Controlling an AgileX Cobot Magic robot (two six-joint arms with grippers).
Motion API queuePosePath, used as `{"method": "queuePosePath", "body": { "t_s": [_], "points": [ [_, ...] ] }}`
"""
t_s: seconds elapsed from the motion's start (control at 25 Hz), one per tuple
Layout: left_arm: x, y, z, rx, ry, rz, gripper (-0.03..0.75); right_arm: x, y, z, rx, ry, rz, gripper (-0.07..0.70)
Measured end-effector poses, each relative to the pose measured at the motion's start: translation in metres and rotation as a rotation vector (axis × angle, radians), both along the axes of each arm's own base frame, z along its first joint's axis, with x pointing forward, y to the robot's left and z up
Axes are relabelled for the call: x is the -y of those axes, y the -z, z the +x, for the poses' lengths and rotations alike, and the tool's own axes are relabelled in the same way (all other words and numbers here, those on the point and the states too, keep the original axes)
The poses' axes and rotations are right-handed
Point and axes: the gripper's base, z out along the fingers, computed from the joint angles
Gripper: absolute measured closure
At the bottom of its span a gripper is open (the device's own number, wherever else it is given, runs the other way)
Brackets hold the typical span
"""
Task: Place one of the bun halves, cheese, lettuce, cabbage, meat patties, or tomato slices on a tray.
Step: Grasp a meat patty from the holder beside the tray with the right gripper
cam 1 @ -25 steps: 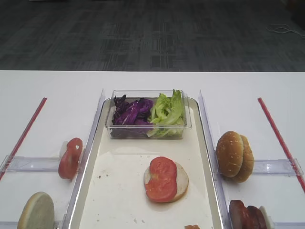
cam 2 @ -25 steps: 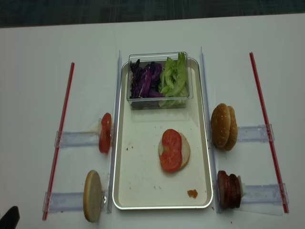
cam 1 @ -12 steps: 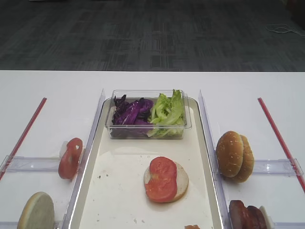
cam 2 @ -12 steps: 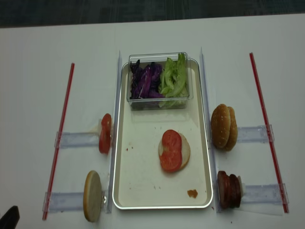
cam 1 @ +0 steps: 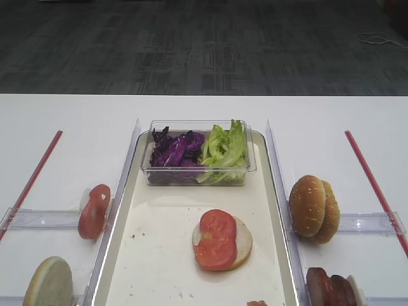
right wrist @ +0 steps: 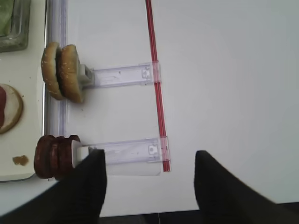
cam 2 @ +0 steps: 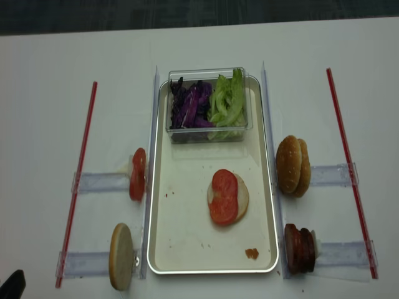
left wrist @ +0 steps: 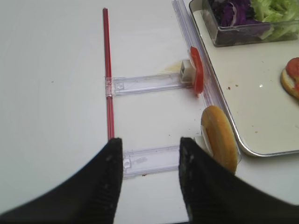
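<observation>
A white table stands before dark grey carpet. In the front high view the cream tray (cam 1: 264, 191) holds a clear tub (cam 1: 197, 167) of purple cabbage (cam 1: 176, 150) and green lettuce (cam 1: 224, 146), and a bun half (cam 1: 243, 241) topped with two overlapping tomato slices (cam 1: 215, 239). Right of the tray two bun halves (cam 1: 313, 208) stand on edge; neither arm shows.

The right wrist view looks down on those buns and the upright meat patties (right wrist: 52, 157) just outside the tray's rim. The right gripper (right wrist: 148, 186) hangs partly open and empty above the table edge.

In the left wrist view the left gripper (left wrist: 150, 175) is likewise parted and empty, near an upright bun half (left wrist: 218, 137) and a tomato slice (left wrist: 196, 77).

The overhead view confirms this layout. The patties look firm, light and possibly slippery; pinching one disc across its flat faces seems best.
</observation>
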Motion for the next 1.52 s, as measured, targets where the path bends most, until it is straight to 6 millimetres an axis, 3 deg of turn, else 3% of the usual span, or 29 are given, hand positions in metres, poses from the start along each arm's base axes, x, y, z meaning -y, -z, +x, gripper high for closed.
{"method": "queuePosePath", "body": {
  "t_s": [0.32, 0.44, 1.16, 1.52],
  "points": [
    [0.000, 0.000, 0.000, 0.000, 0.000, 0.000, 0.454, -0.005, -0.006, 0.065, -0.204, -0.008, 0.052, 0.197],
    [0.000, 0.000, 0.000, 0.000, 0.000, 0.000, 0.456, -0.006, -0.005, 0.079, -0.237, -0.009, 0.060, 0.197],
    [0.000, 0.000, 0.000, 0.000, 0.000, 0.000, 0.459, -0.021, -0.001, 0.092, -0.296, -0.048, 0.214, 0.197],
    [0.000, 0.000, 0.000, 0.000, 0.000, 0.000, 0.459, -0.061, 0.010, 0.096, -0.418, -0.140, 0.230, 0.197]
  ]
}}
